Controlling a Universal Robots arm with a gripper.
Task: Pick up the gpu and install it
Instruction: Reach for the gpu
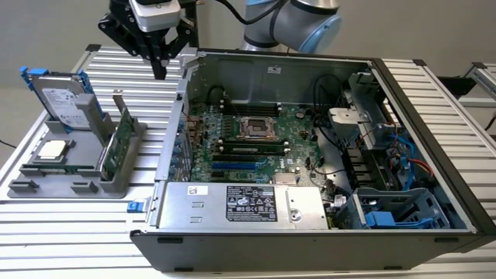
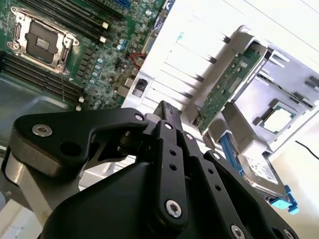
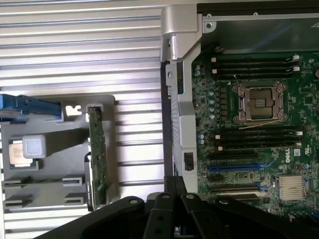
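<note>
End effector (image 1: 160,72) closed, gpu (image 1: 115,145) racked beside case (image 1: 294,250)

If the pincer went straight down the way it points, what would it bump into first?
Probably the slatted table, in the strip between the gpu and the computer case's wall. Depth is unclear, so the pincer might clip that wall instead.

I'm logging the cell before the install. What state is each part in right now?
computer case: lying on its side, open, motherboard exposed.
gpu: standing on edge in the grey holder, not gripped.
gripper: shut, empty, hanging outside the case above the gpu's end of the holder.
hard drive: upright in the holder.
CPU chip: lying flat on the holder.
</note>
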